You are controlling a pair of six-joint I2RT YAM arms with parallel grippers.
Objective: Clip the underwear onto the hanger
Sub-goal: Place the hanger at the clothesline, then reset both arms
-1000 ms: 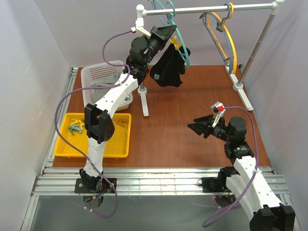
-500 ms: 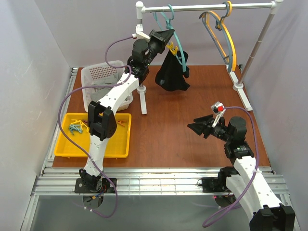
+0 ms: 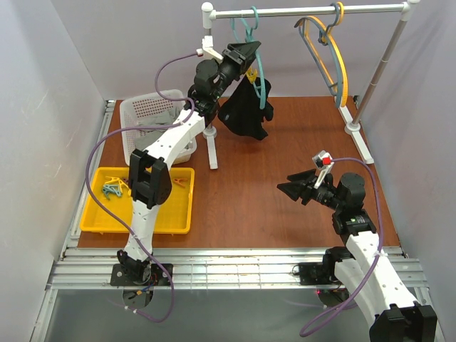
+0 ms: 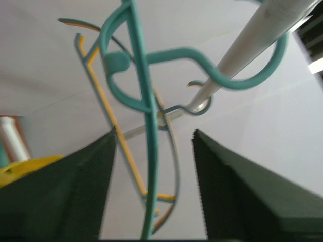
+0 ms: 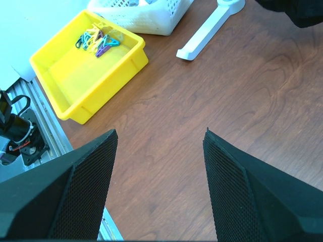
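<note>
Reddish-brown worktop (image 3: 271,206) between pale grey walls, seen from above my two arms. Nearest, my right tool (image 5: 160,138) hovers low over bare wood, fingers spread, nothing between them. To the left sit a yellow tray (image 3: 92,221) with a few coloured clips (image 3: 112,189) and, beyond it, a white basket (image 3: 135,114). Farther back, the black underwear (image 3: 246,114) hangs bunched and slanted off the teal hanger (image 3: 261,68), a yellow clip (image 3: 251,73) showing at its top edge; whether a second clip holds it I cannot tell. My left tool (image 4: 154,138) is raised beside the hanger's neck, fingers apart, the thin stem passing between them without visible contact. The hanger's hook rides the white rail (image 3: 306,11), where a yellow hanger (image 3: 340,71) also hangs, well apart.

I judge the garment light and limp: it will sag, fold and swing from any single point, so the place to take it is the waistband, close under the hanger's arm. The hanger looks stiff but slight and free to swing; I would steady it at the neck.
</note>
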